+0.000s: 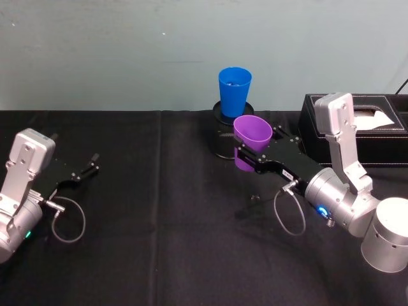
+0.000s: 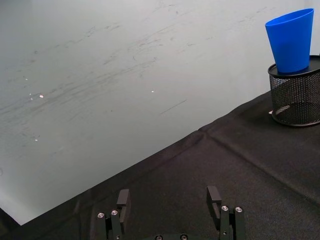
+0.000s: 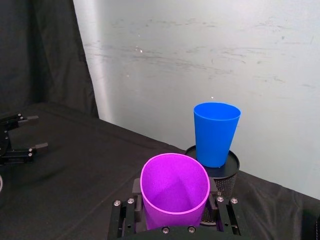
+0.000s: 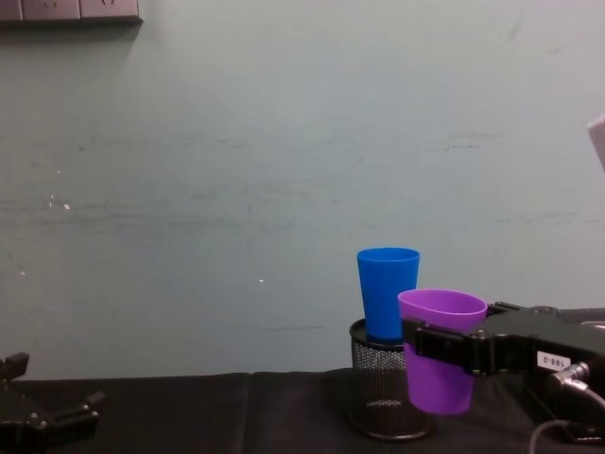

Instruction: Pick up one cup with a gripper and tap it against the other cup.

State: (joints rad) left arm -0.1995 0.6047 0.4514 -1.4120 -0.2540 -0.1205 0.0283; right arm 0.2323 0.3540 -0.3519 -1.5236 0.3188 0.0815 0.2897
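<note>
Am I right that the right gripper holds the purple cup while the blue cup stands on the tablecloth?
Not quite: the blue cup stands on top of the mesh pen holder, as the chest view shows; the right gripper does hold the purple cup.

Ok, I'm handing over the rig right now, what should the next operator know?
The right gripper is shut on the purple cup, held upright above the table.
The left gripper is open, idle at the table's left.
The blue cup stands upright on the black mesh pen holder, just beyond the purple cup; they appear apart.
Done: pickup. Left: tap purple against blue.
</note>
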